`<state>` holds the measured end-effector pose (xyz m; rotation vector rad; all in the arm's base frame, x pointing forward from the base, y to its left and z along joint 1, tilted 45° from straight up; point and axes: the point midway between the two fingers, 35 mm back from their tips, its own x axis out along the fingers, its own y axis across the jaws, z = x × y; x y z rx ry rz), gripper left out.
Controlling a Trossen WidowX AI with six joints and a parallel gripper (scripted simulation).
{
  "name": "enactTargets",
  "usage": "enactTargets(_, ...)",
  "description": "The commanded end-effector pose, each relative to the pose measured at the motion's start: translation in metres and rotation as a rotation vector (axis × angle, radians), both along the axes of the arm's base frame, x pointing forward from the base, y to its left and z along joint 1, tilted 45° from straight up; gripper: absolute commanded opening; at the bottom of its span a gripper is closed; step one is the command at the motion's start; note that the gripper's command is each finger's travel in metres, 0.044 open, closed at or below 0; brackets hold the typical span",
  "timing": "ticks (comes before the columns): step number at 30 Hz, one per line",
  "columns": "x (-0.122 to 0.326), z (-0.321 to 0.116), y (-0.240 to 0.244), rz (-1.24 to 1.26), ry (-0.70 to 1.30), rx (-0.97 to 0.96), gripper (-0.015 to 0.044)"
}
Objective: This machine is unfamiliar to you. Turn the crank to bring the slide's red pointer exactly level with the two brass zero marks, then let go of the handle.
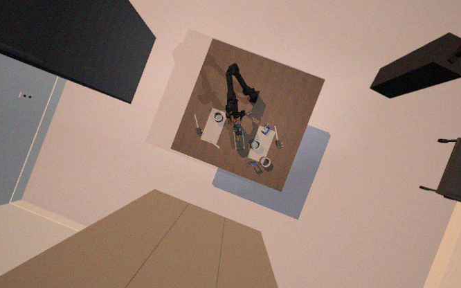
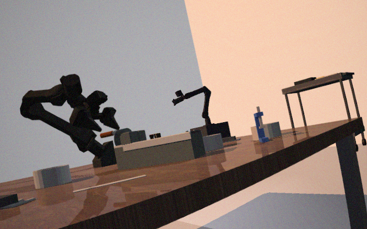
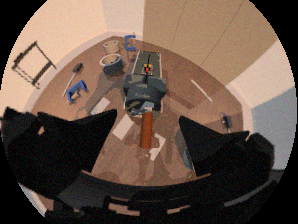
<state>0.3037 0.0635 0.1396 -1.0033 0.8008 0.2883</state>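
At the approach step, I found my gripper spread and holding nothing, the orange crank handle just beyond its fingertips, the red pointer at twelve o'clock in the wrist view; lowering, then closing, appeared required before turning.

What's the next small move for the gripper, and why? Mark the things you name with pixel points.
Probably ease the open gripper (image 1: 237, 118) (image 2: 108, 129) (image 3: 149, 115) down and slightly forward, then close on the orange handle (image 2: 106, 134) (image 3: 146, 131). In the wrist view the handle lies between the spread fingers; the exterior view shows the fingertips mostly above it.
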Motion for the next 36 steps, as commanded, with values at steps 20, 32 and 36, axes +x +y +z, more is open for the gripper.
enactTargets(20,0.004,-0.026,-0.025,0.007,-0.002,-0.002,0.044)
enactTargets(32,0.004,-0.026,-0.026,0.007,-0.002,-0.002,0.0177)
enactTargets(36,0.004,-0.026,-0.026,0.007,-0.002,-0.002,0.0072)
